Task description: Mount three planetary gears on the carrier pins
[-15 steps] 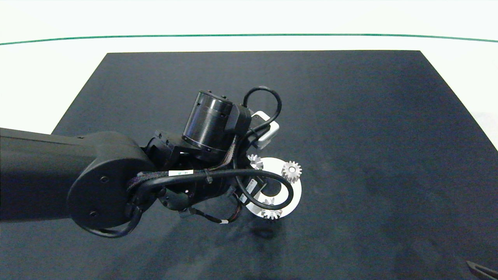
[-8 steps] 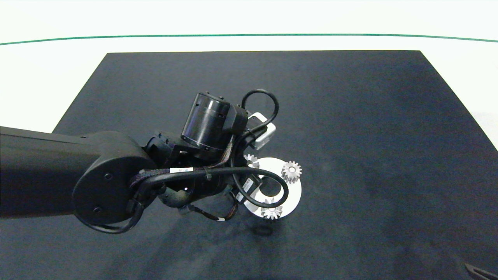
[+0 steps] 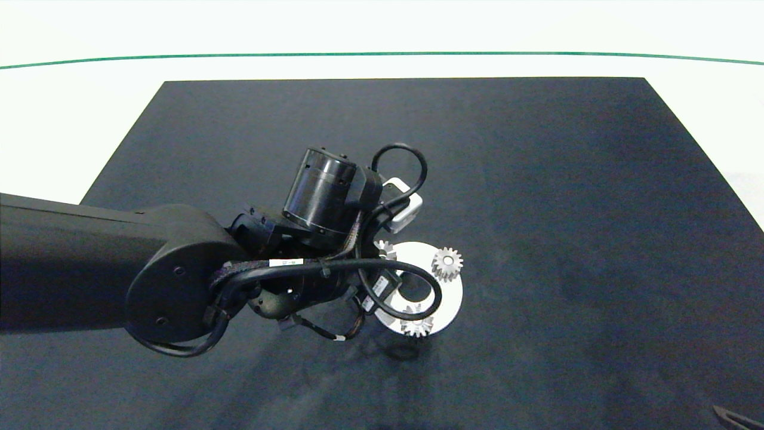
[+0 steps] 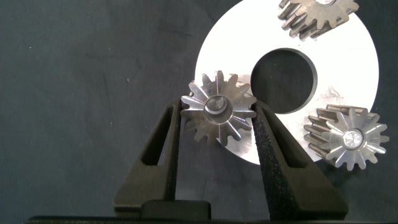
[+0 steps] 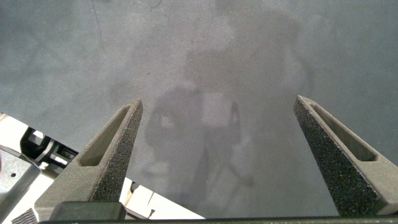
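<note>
Two gears sit on the white disc (image 3: 444, 298), near the middle of the counter's dark mat (image 3: 537, 179). The left gripper (image 4: 216, 121) has its jaws narrowed onto one planetary gear (image 4: 217, 113) above the disc's rim; the other two gears (image 4: 351, 137) (image 4: 320, 15) rest apart from it. The right gripper (image 5: 217, 118), jaws wide and holding nothing, hangs over bare mat by the counter's near right corner.

- The left arm (image 3: 89, 269) was matte black, with a rounded joint housing carrying small screws.
- A glossy black cylinder (image 3: 319, 191) sat at its wrist, beside a white camera block (image 3: 406, 206).
- Black cables (image 3: 406, 286) looped around it, bearing small white labels.
- Dark grey fingers (image 4: 158, 155) had textured foam pads.
</note>
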{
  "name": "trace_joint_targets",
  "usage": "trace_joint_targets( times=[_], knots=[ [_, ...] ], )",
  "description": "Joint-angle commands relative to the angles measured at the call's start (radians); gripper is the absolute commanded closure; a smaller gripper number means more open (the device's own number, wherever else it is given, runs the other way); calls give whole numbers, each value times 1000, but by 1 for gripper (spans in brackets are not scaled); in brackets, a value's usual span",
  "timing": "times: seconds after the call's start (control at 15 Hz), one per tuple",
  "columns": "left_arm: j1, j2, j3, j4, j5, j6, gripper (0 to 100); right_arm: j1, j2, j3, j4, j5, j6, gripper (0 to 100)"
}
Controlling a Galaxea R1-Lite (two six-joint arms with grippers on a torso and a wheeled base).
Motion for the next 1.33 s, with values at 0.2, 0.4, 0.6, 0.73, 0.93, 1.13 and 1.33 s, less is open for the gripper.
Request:
trace_joint_targets(
  times=[0.2, 0.4, 0.6, 0.73, 0.93, 1.13, 1.33],
  knots=[
    [1, 3, -2, 0, 2, 2, 99, 2, 3, 1, 2, -1, -2, 0],
    [1, 11, 1, -2, 2, 3, 99, 2, 3, 1, 2, -1, -2, 0],
    [5, 12, 7, -2, 2, 2, 99, 2, 3, 1, 2, -1, -2, 0],
    [5, 16, 6, -3, 2, 3, 99, 2, 5, 8, 2, -1, -2, 0],
    [11, 14, 2, -3, 2, 5, 99, 2, 5, 8, 2, -1, -2, 0],
    [19, 11, 4, -3, 2, 9, 99, 2, 5, 9, 2, 0, -2, 0],
    [22, 14, 6, -5, 2, 9, 99, 2, 5, 9, 2, -1, -2, 0]
  ],
)
